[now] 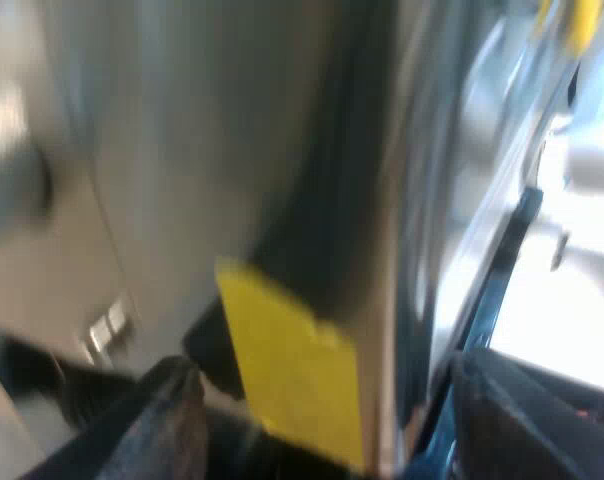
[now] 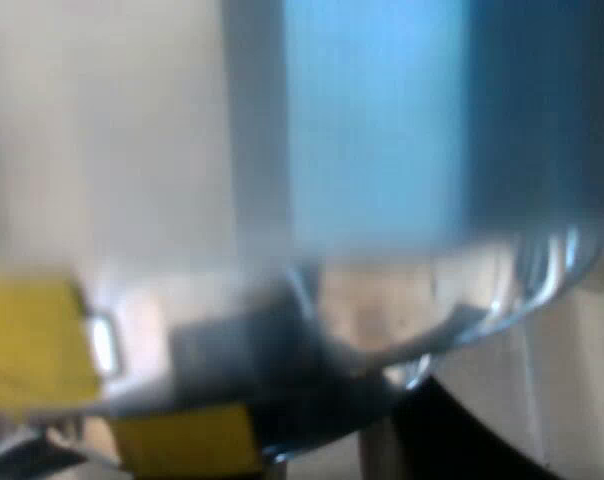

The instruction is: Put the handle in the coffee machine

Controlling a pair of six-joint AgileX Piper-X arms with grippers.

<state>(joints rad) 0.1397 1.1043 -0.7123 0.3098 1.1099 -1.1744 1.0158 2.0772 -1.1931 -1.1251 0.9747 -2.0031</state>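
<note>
1. Standing wide apart, the left gripper's two black fingers hold nothing between them.
2. Dead ahead of them, at twelve o'clock, a yellow patch sits against a grey metal surface, close to the gap between the fingers.
3. A dark strip runs from the yellow patch toward one o'clock along that grey surface.
4. A small shiny metal piece sits on the grey surface, at about ten o'clock from the gripper.
5. A thin blue edge rises at one o'clock from the gripper, and a bright pale surface lies beyond it.
6. In the right wrist view a curved glossy rim passes very near, with a flat blue panel at twelve o'clock from it.
7. Two yellow blocks lie toward nine o'clock from the rim, near its far end.
8. A dark mass sits at six o'clock, just under the rim; I cannot tell what it is.
9. I cannot tell how the right arm's grasp stands.
10. I cannot tell where the holder with its handle lies, or whether the grey surface belongs to the espresso machine.
</note>
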